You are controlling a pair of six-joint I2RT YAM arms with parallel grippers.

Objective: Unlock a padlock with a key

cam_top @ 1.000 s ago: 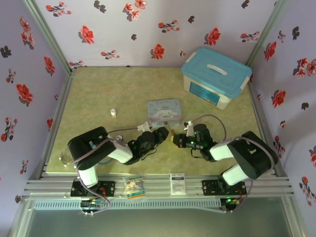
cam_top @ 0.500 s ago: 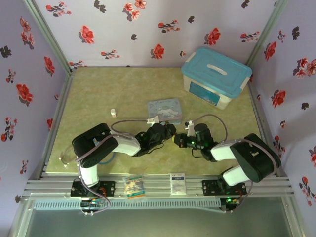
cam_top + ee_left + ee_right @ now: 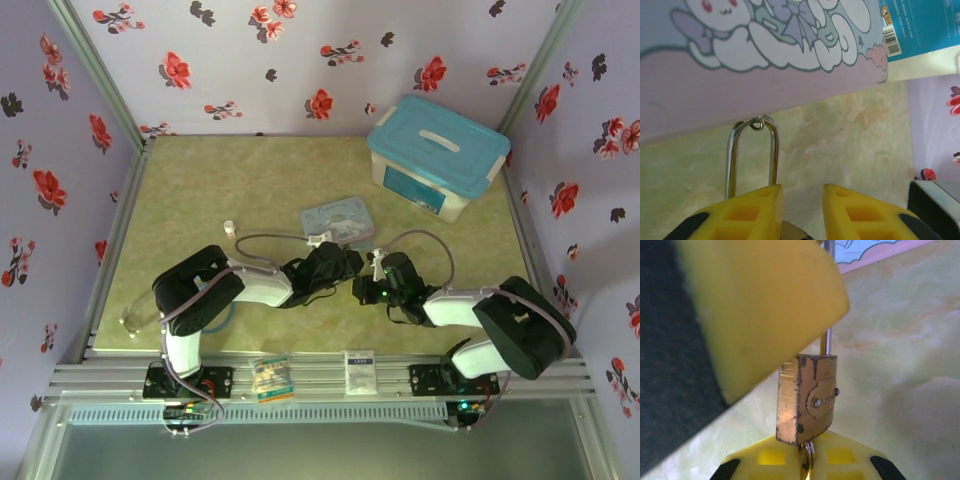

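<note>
Reaching in from the left, the left hand (image 3: 801, 195) has its yellow fingers (image 3: 747, 212) parted, not gripping the padlock (image 3: 807, 400), just in front of the light-blue cartoon tin (image 3: 765, 60). The body is not pinned by that hand, so it could swing or twist away when the key pushes and turns. The shackle (image 3: 752, 150) juts out past the fingertips toward the tin, its free side left unobstructed, presumably so it has room to spring out once the lock gives.

From the right wrist camera, the padlock is a small brass block, scuffed and dark along its edges, with a riveted oval plate on its face. Its thin silver shackle runs off behind one big yellow finger of the left hand. A tiny wire ring (image 3: 757, 124) hangs at the top of the shackle's bend. Both legs look seated, so I judge it not yet unlocked.

Further right, the key (image 3: 806, 460) meets the underside of the brass body. Only its head shows, so it seems to be in the keyway, though the blade is hidden. The right hand (image 3: 805, 456) is clamped shut on that head, lined up end to end with the lock for a clean twist.
</note>
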